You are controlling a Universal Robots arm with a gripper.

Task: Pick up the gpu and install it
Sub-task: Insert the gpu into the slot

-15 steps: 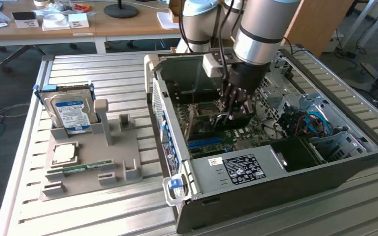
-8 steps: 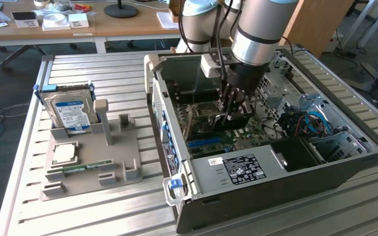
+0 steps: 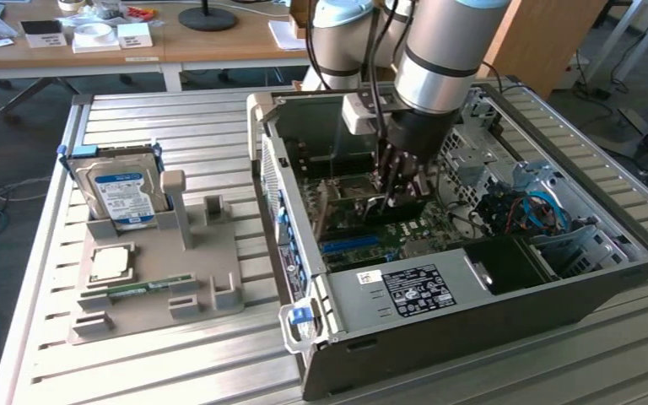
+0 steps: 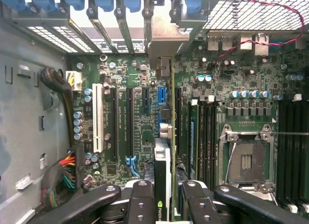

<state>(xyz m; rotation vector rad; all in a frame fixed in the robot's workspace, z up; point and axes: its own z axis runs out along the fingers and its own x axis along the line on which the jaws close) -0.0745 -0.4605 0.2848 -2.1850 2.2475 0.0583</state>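
Note:
The gpu (image 4: 163,159) shows edge-on in the wrist view as a slim strip standing upright over the motherboard (image 4: 120,118), among the long black expansion slots. Its metal bracket (image 4: 164,38) reaches the rear slot openings. My gripper (image 4: 163,197) is shut on the card's near end, with a black finger (image 4: 141,202) on each side. In the exterior view the gripper (image 3: 397,190) reaches down inside the open computer case (image 3: 437,295), with the gpu (image 3: 360,209) below it, close to the board.
A cable bundle (image 4: 63,173) and the bare CPU socket (image 4: 246,159) flank the slots. Outside the case, a grey holder tray (image 3: 155,291) carries a blue-labelled hard drive (image 3: 121,190), a CPU chip (image 3: 110,263) and a RAM stick (image 3: 132,288). Blue cables (image 3: 538,211) lie in the case.

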